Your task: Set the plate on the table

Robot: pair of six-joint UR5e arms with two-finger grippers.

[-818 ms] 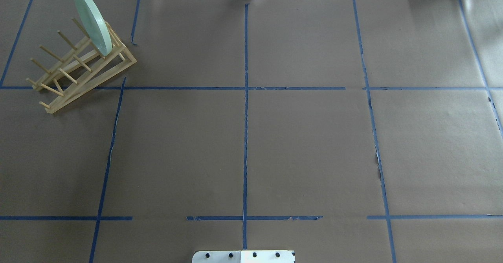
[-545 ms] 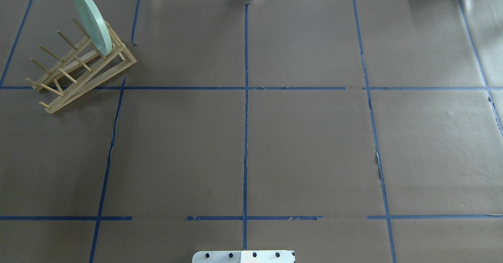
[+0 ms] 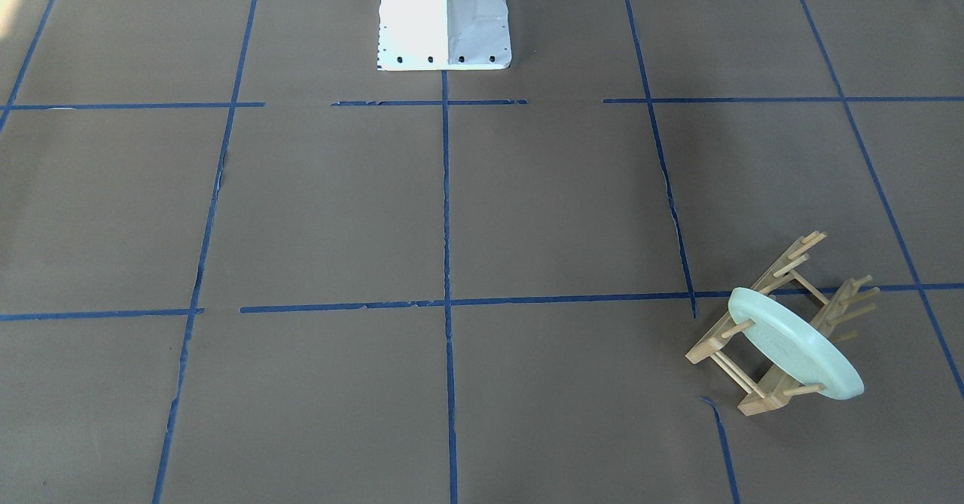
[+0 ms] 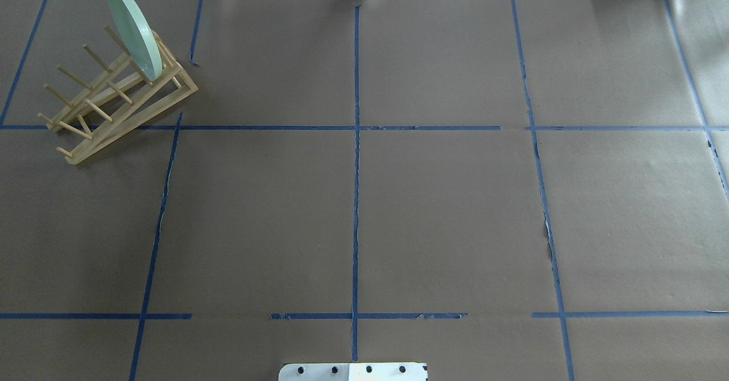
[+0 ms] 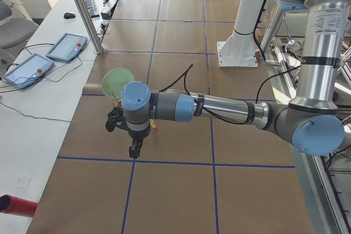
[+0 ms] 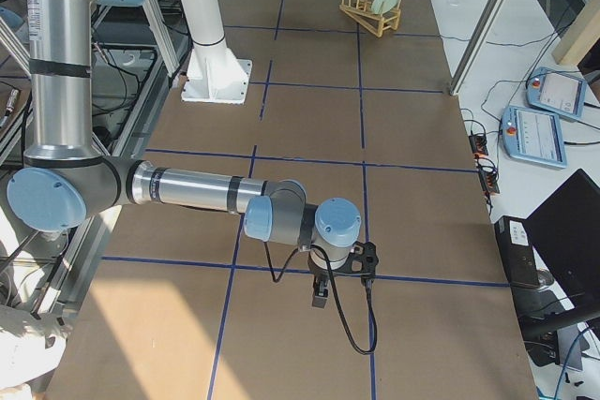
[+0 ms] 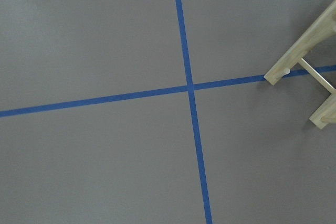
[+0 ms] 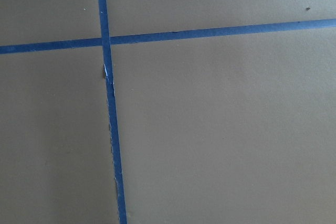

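Approach step. The plate [image 4: 134, 32] stands on edge in the rack [image 4: 114, 105], far left on the desk [image 4: 444, 210]. You must next bring the left tool [image 5: 134, 150] to its rim; its opening, like that of the right tool [image 6: 320, 295], cannot be told.

You've got matt brown paper over the table [image 4: 444, 210], frayed along the blue tape lines [image 4: 356, 199], a pale bare-looking wooden rack [image 7: 307, 48] at the far left corner holding a smooth, faintly glossy mint plate [image 3: 791, 342], and a shiny white-painted base [image 3: 444, 14].
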